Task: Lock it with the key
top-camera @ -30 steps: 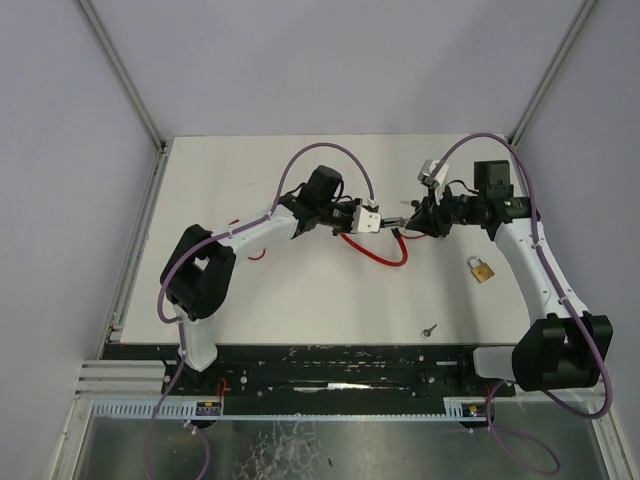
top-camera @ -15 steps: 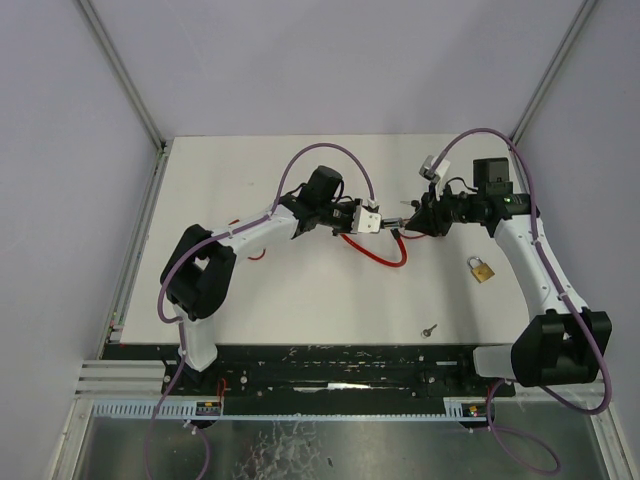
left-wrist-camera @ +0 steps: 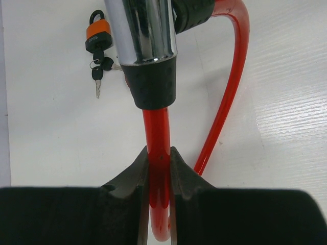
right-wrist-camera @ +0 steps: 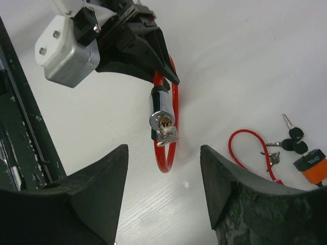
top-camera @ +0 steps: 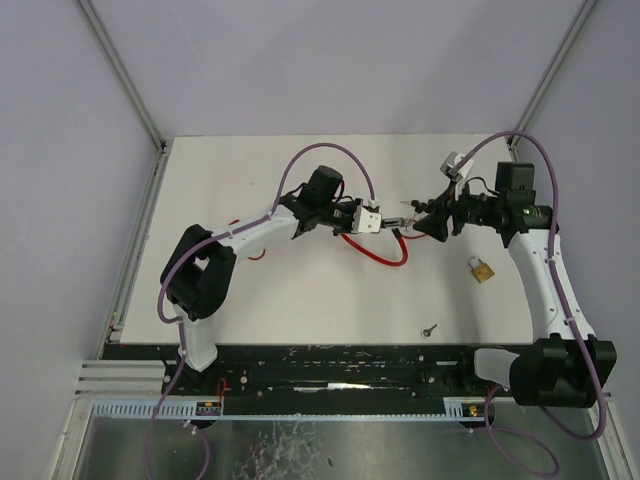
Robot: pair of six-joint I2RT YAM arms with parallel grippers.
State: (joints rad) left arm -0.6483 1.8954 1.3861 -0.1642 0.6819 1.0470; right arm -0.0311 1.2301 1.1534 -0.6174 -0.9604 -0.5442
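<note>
approach: lock cylinder faced the right gripper, bare table between | behind: left gripper, clamped on the red cable, blocked | right flank: brass padlock | near side: small key lay apart

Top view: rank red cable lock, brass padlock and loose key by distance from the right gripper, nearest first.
1. red cable lock, directly in front of the right gripper.
2. brass padlock, farther right and nearer the front.
3. loose key, at the front edge.
</note>
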